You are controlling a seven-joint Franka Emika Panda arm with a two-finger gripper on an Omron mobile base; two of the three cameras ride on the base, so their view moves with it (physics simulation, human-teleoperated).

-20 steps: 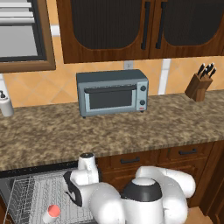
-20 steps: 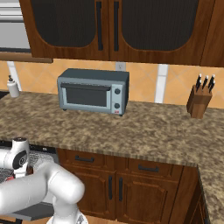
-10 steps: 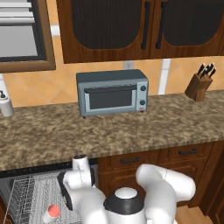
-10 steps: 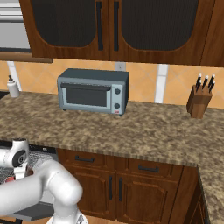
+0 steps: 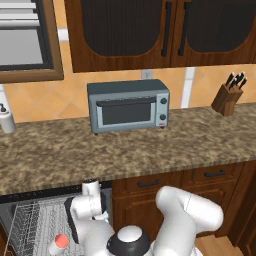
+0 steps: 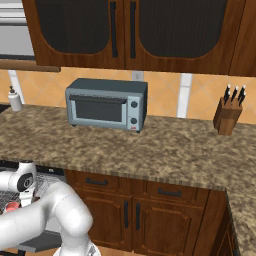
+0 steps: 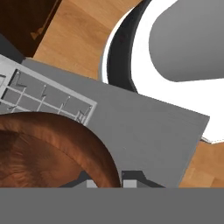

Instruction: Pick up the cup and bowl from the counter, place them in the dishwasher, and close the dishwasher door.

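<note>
Left base view shows the counter running long and speckled under the toaster oven, with the dishwasher open below it at the left, its wire rack exposed. Inside that rack lies the cup, pink-red rim showing. Hand view has the gripper clamped on the rim of the brown bowl, above the lowered dishwasher door.
</note>
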